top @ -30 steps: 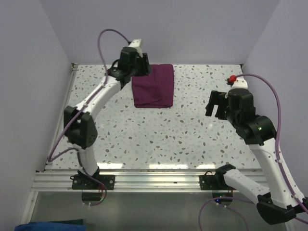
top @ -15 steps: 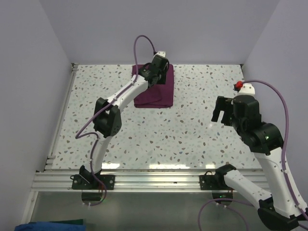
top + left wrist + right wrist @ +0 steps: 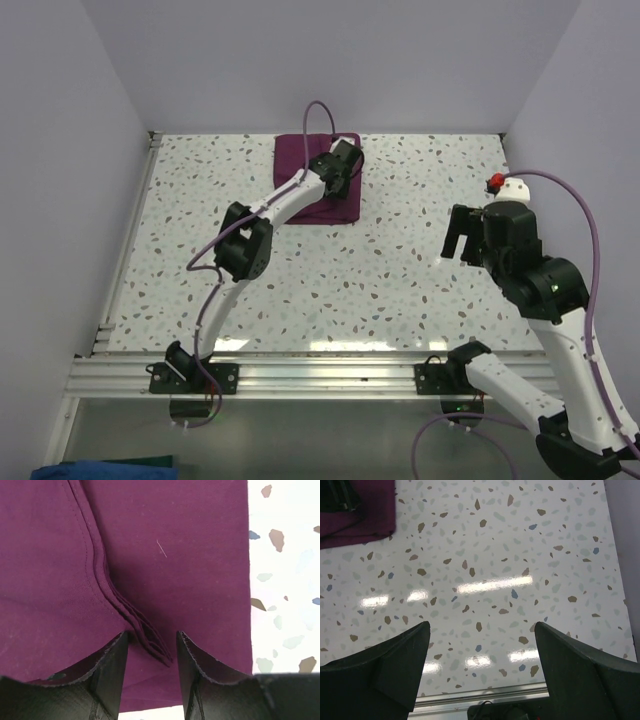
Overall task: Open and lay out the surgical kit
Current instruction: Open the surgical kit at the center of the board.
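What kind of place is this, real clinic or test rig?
Most likely a lab robot test cell, not a clinic: plain lavender walls box in a speckled tabletop, and the left arm and right arm are bolted to an aluminium rail. A folded plum cloth wrap lies on it.

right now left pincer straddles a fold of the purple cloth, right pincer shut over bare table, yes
The right pincer is open, not shut: the right wrist view shows its fingers wide apart over bare table. The left pincer does straddle a fold of the purple cloth.
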Controlling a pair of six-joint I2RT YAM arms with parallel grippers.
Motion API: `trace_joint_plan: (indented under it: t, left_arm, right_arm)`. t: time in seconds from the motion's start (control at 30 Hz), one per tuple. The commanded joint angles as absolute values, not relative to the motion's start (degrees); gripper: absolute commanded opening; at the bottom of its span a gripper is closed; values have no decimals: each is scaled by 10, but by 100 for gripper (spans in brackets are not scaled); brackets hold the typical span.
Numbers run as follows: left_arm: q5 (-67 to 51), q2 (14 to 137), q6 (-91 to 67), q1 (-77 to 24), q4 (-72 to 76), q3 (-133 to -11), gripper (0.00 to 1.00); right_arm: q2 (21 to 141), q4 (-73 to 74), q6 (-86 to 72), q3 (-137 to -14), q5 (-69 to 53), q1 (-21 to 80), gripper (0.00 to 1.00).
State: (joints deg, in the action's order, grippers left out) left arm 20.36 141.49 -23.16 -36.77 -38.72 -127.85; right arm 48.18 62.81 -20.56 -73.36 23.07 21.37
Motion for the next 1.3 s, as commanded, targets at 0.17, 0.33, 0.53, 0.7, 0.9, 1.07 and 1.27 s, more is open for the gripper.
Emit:
trace_joint_plan:
  t: [0.17, 0.33, 0.53, 0.7, 0.9, 1.07, 1.27]
  left_arm:
    - [243, 1431, -238, -365, -413, -1310, 47]
    - [237, 1431, -242, -362, -420, -1295, 38]
    - [219, 1434, -236, -356, -429, -1285, 17]
    - [197, 1408, -234, -349, -427, -1278, 0]
    - [197, 1276, -276, -308, -424, -1212, 0]
    - [178, 1091, -307, -202, -366, -986, 0]
    - [192, 970, -297, -120, -325, -775, 3]
  right_arm:
    - [478, 628, -209, -723, 239, 215, 90]
    - [484, 622, -207, -725, 240, 215, 90]
    - [486, 615, -204, -718, 233, 214, 90]
    - [498, 599, -196, -722, 229, 215, 90]
    - [572, 556, -172, -777, 198, 215, 89]
    - [663, 520, -168, -844, 161, 220, 88]
    - [766, 482, -187, -892, 150, 250, 88]
